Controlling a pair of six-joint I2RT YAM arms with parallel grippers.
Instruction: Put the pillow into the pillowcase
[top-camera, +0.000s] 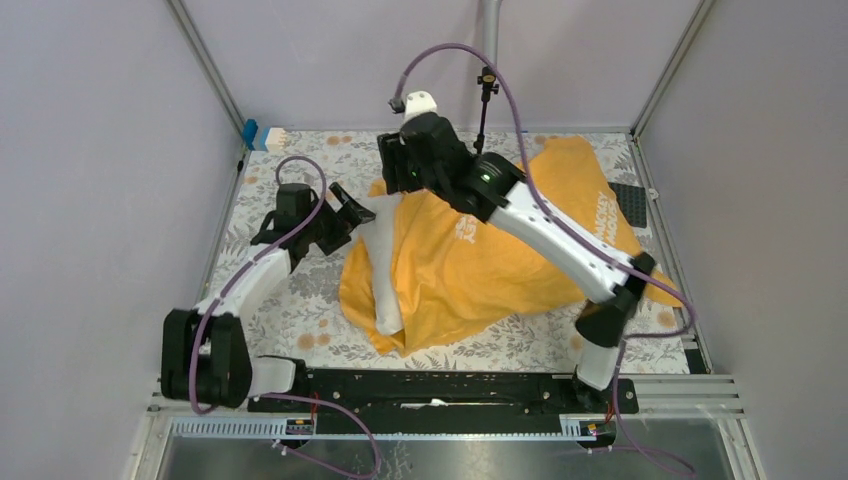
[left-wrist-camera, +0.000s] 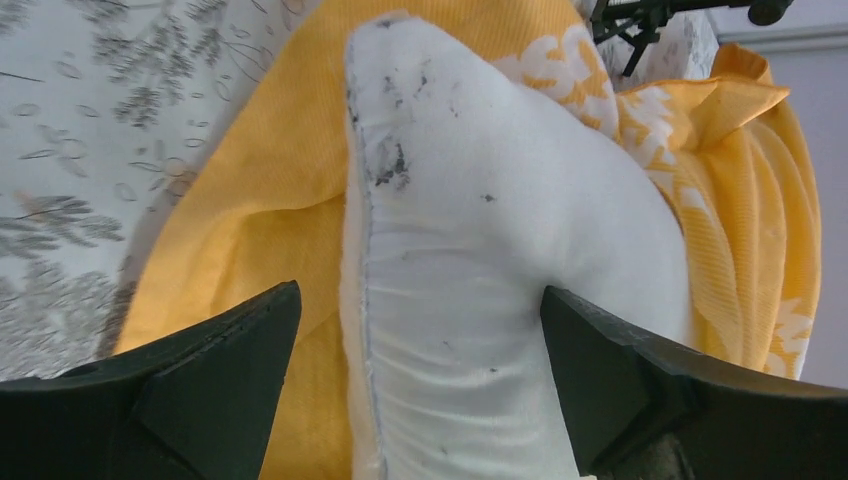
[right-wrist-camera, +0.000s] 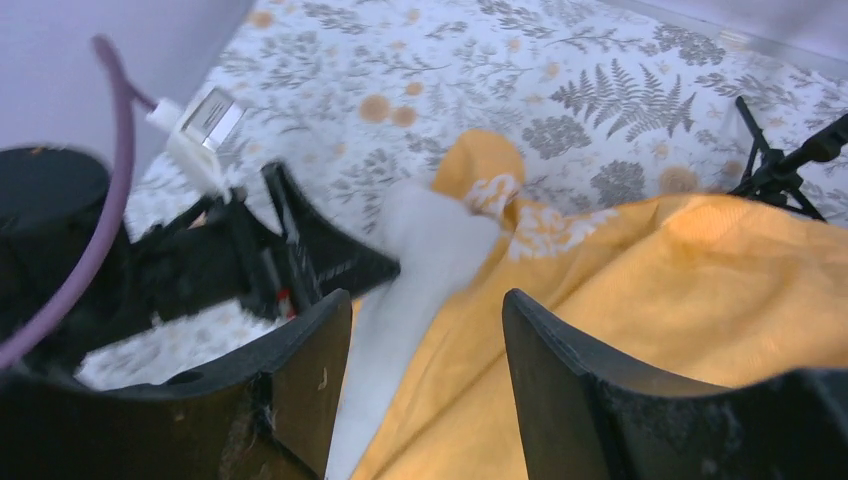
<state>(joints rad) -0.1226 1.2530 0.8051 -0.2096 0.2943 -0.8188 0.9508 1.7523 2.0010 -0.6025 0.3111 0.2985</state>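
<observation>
Left wrist view tells us most: the left gripper (left-wrist-camera: 420, 295) has its fingers spread wide, and the pillow (left-wrist-camera: 470, 180) bulges up right between them, its seamed white end running on past the fingertips. One finger looks to be against the white cloth, but we wouldn't call that a squeeze; the grip reads as released. Either side of that white end, and beyond the fingertips, lies the orange-yellow pillowcase (left-wrist-camera: 260, 200), wrapped round it like a collar. Over to the right gripper (right-wrist-camera: 425, 298): fingers parted, nothing caught between them, hovering above the sack with orange cloth spreading below and past the fingertips, and the pillow's white tip just ahead of them. From the top camera we judge the job mostly done: the sack sits plump on the floral table (top-camera: 290, 320), so the bulk of the filling seems to be inside. What shows is one white band along the open mouth, on the left fingers' side. What's left, as we read it, is to push that last edge in and draw the mouth over it.
</observation>
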